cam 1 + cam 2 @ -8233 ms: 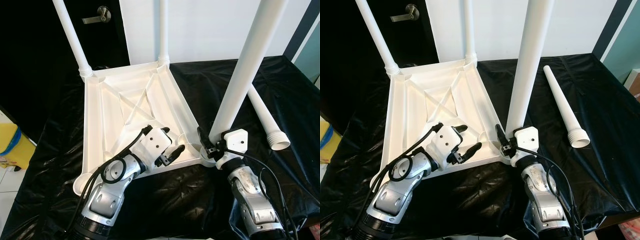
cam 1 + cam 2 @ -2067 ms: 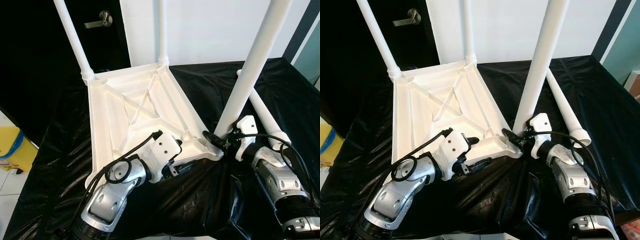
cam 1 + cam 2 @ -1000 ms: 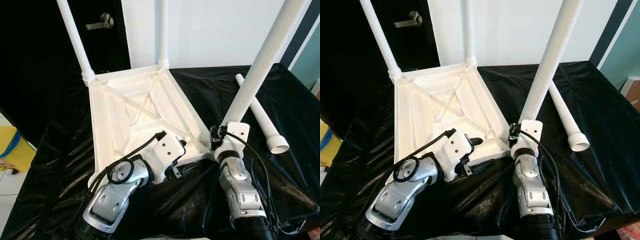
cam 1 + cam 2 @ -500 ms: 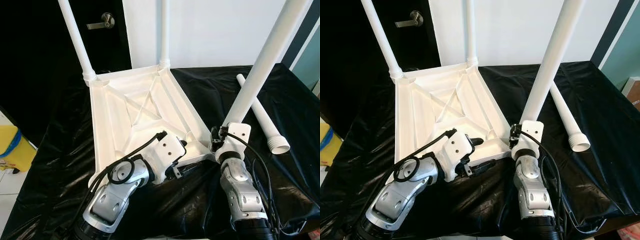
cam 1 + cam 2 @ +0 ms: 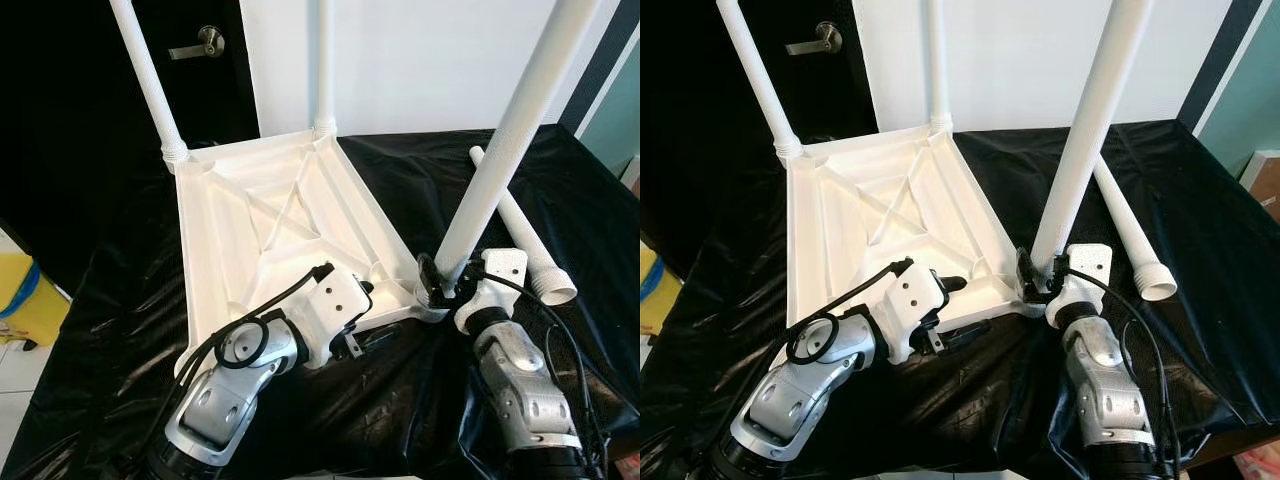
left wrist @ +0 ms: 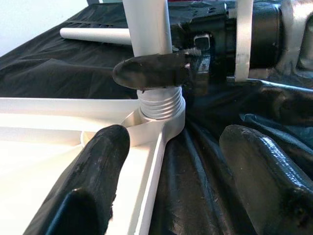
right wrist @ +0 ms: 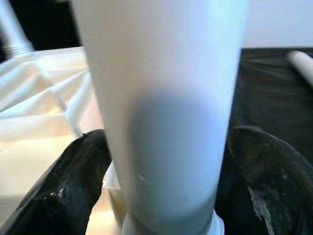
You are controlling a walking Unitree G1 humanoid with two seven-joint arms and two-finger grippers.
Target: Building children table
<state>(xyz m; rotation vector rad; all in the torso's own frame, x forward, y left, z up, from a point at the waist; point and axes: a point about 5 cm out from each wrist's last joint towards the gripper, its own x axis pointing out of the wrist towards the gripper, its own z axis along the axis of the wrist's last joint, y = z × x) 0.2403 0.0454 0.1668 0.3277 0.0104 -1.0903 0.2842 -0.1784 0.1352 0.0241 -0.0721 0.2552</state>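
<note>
On the black plastic sheet (image 5: 120,300) covering the work surface, a loose white table leg (image 5: 520,225) lies at about 2 o'clock from the right gripper, well apart from the tabletop, its threaded collar toward the near right. Behind, at 11 o'clock, stands a dark door with a lever handle (image 5: 196,44); a yellow bin (image 5: 22,290) sits off the left edge at 9 o'clock.

The sheet leaves open room to the right of the tabletop; the near edge is crowded by both arms.

The upside-down white tabletop (image 5: 270,215) shows ribbed cross-bracing, with two legs standing in its far corners at 11 and 12 o'clock. A third leg (image 5: 510,140) rises, tilted rightward, from the near right corner socket (image 6: 159,115). The right gripper (image 5: 1032,276) has its fingers around that leg's base, closed against it. The left gripper (image 5: 365,320) sits at the tabletop's near edge, fingers (image 6: 93,181) spread, one over the rim and one over the sheet.
</note>
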